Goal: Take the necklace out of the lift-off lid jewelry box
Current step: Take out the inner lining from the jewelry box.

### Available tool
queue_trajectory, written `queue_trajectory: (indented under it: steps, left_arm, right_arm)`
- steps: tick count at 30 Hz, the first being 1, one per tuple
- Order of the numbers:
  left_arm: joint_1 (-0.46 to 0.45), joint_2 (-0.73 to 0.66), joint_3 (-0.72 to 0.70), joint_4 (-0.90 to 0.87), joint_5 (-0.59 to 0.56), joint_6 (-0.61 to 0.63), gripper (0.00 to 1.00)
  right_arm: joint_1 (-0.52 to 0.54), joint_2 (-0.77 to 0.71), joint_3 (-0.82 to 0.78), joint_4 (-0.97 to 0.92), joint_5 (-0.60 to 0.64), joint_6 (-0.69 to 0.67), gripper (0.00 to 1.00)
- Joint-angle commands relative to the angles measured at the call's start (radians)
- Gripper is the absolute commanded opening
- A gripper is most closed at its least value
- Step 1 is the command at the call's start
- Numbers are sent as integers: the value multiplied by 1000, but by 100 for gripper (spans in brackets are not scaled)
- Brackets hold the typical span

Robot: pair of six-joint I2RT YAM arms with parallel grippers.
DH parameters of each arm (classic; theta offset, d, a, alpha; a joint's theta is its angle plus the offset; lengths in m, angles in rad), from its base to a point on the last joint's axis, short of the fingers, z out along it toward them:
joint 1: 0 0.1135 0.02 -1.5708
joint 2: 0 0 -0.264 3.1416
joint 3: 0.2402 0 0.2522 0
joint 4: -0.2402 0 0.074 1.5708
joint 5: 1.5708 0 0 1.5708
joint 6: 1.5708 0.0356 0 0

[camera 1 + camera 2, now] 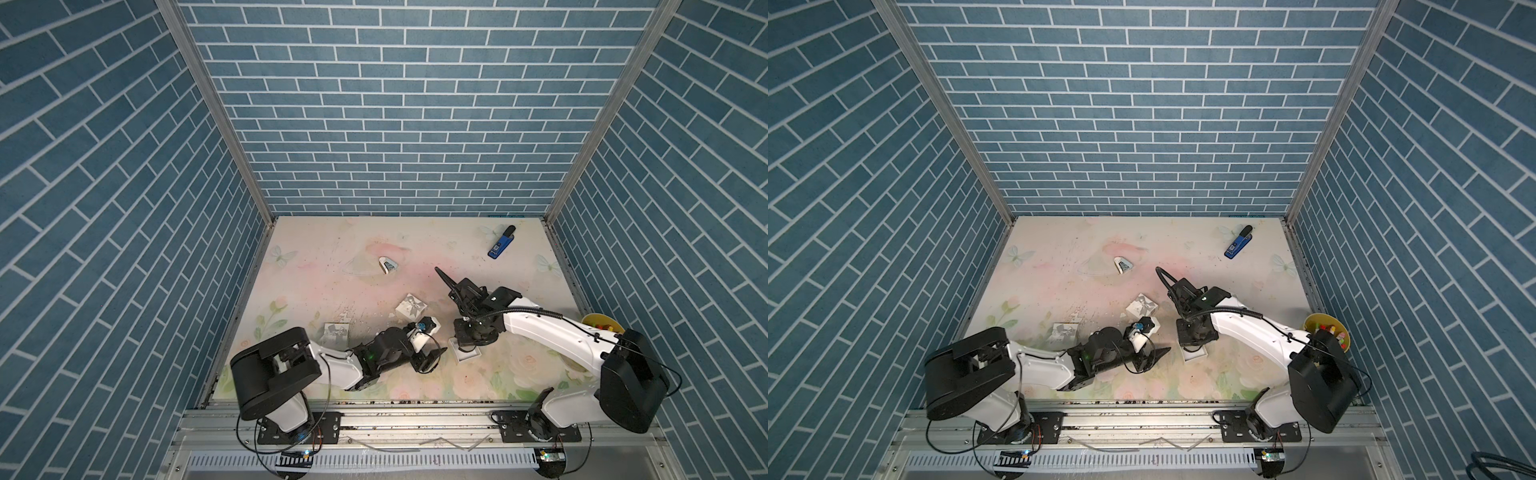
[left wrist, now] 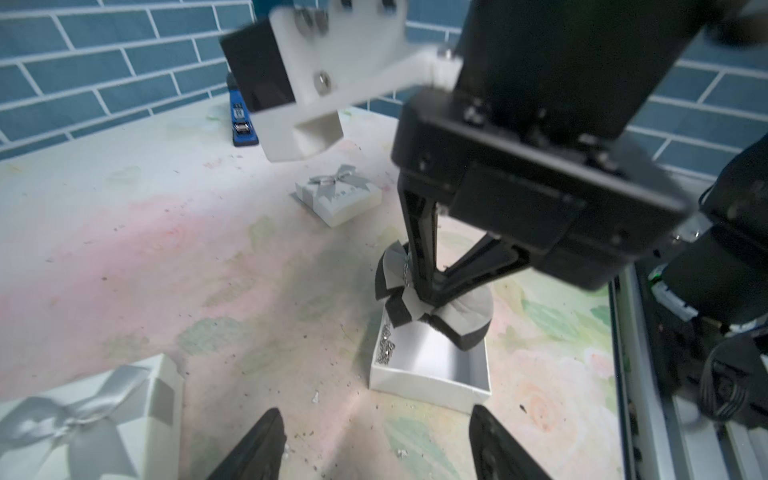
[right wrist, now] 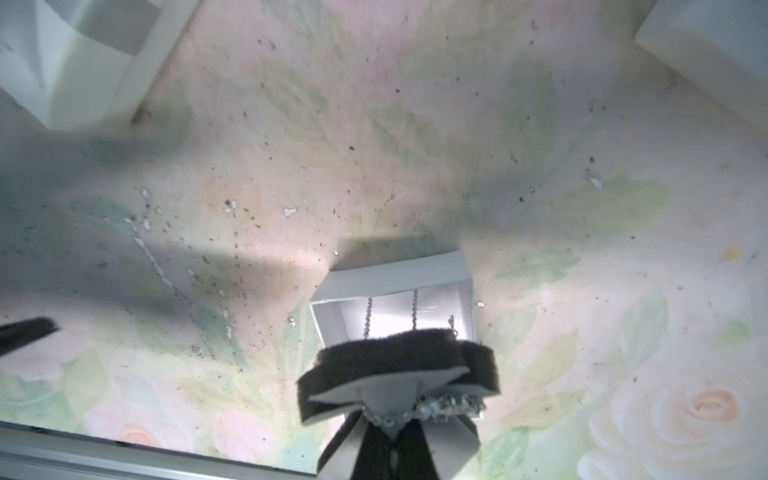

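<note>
The white jewelry box [image 2: 428, 388] stands open on the floral table, also seen in both top views [image 1: 467, 354] [image 1: 1196, 355]. My right gripper [image 2: 432, 297] [image 3: 390, 419] points straight down and is shut on the black-and-grey foam insert [image 2: 469, 309] [image 3: 395, 361], held folded just above the box. The silver necklace [image 3: 449, 405] lies across the insert at the fingertips. Its chain [image 2: 386, 345] hangs down into the box. My left gripper [image 2: 376, 419] [image 1: 432, 359] is open, low over the table, just short of the box's near wall, holding nothing.
A white lid with a grey bow [image 1: 411, 307] [image 2: 338, 195] lies behind the box, and another bowed white box [image 1: 336, 332] [image 2: 83, 419] sits beside my left arm. A blue stapler [image 1: 500, 243] lies at the back right, a yellow bowl [image 1: 600, 324] at the right edge.
</note>
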State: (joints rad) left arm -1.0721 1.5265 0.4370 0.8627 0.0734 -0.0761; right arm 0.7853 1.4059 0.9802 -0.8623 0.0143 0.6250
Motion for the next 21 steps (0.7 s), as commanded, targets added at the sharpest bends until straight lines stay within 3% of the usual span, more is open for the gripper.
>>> queue_trajectory:
  steps: [1, 8, 21]
  left_arm:
    - [-6, -93, 43, -179, -57, -45, 72]
    - [-1, -237, 136, -428, -59, -159, 74]
    - [58, -199, 182, -328, 96, -539, 68]
  right_arm:
    - [4, -43, 50, -57, 26, 47, 1]
    - [4, -77, 128, -86, 29, 48, 1]
    - [3, -124, 211, -118, 45, 57, 1]
